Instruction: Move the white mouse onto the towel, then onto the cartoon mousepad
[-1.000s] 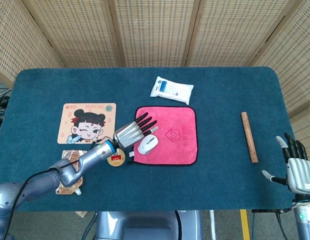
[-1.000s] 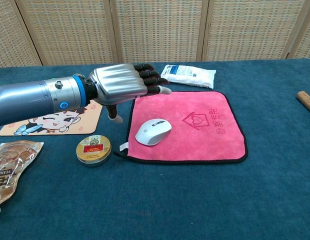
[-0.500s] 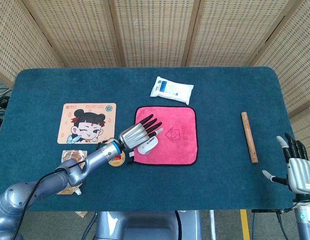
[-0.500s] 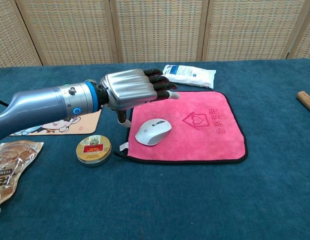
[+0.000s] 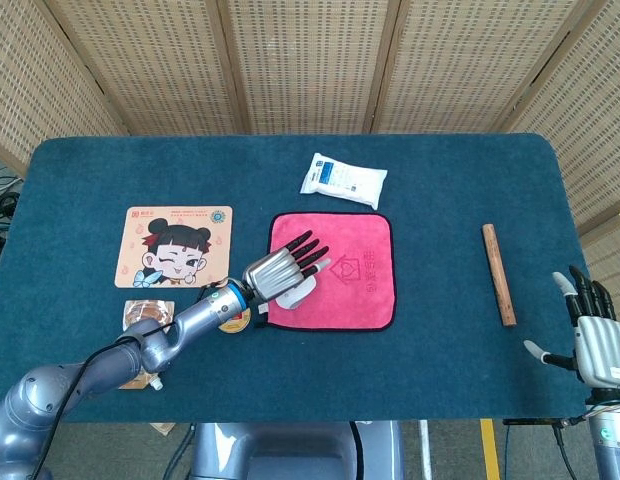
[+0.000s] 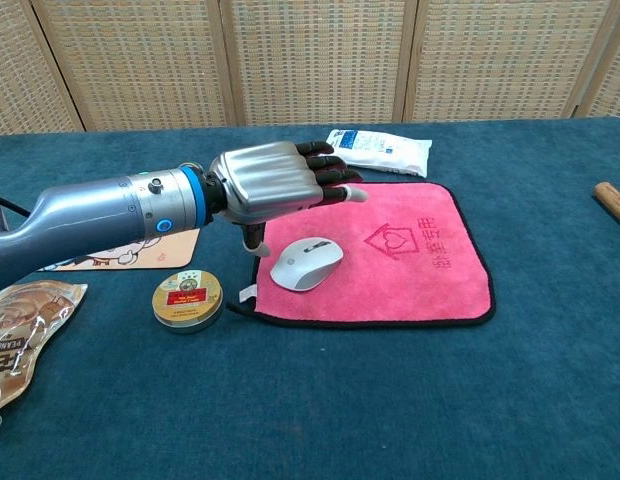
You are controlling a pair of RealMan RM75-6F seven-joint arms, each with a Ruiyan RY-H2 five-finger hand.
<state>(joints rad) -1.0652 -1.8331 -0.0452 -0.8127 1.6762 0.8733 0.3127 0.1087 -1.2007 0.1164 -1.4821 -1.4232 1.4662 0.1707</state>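
White mouse (image 6: 305,264) is seen resting on the pink towel (image 6: 410,260), near its left edge; first leg judged done. Left hand (image 6: 275,183) is held above it, fingers spread, nothing grasped, presumably poised for pickup toward the cartoon mousepad (image 5: 173,245). Right hand (image 5: 593,335) is parked idle, fingers apart

On the table sit one mouse (image 6: 305,263), one towel (image 6: 390,260), one mousepad (image 5: 174,245), one tin (image 6: 187,299), one pouch (image 6: 25,325), one white packet (image 5: 342,180), one wooden stick (image 5: 498,273), plus two hands (image 6: 275,185) (image 5: 596,340).
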